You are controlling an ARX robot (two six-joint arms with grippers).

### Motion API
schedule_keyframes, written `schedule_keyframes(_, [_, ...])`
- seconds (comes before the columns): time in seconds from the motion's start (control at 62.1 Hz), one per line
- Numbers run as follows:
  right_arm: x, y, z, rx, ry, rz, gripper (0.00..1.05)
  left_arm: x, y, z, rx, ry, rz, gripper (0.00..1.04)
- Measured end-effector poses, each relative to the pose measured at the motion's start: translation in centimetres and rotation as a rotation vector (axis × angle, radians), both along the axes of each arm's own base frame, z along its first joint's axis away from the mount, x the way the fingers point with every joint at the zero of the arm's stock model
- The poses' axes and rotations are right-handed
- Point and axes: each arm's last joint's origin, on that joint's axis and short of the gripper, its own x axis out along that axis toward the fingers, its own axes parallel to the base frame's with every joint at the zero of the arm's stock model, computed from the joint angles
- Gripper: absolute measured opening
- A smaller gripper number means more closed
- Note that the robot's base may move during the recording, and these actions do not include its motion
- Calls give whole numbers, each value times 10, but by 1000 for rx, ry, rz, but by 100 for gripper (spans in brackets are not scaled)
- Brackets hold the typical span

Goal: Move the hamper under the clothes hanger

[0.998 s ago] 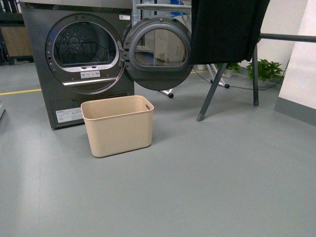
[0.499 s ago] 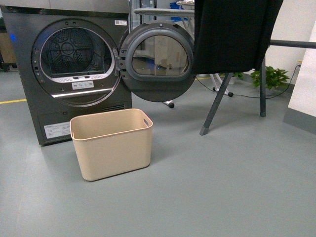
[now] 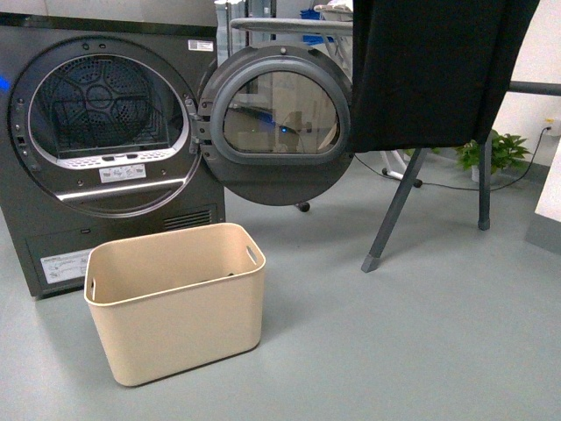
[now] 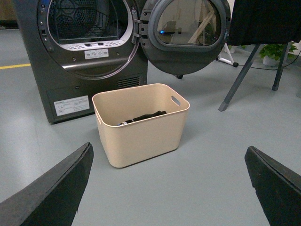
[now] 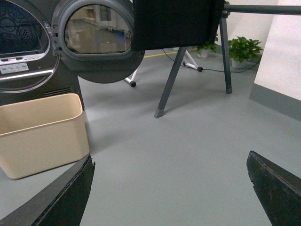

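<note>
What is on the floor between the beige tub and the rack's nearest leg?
Just bare grey floor between the hamper and the clothes hanger, seen in the front view.

Hamper (image 4: 141, 127) sits before the open dryer (image 4: 89, 56) — dark cloth (image 4: 148, 115) inside, gripper (image 4: 169, 147) spread wide.

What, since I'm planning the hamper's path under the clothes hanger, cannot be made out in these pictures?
Hamper contents: front view, its near wall hides the bottom; left wrist view shows something dark, kind unclear.
Clothes hanger bar: front view, black cloth covers most; the picture's right edge cuts off the rest.
Dryer label: print too small in every view.
</note>
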Motion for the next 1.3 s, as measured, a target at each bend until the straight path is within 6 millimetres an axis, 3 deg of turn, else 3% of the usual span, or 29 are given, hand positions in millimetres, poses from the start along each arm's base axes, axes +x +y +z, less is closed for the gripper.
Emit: schedule_keyframes(1.304, [0,0,0,0,0,0,97,0,0,0,0,1,0,98])
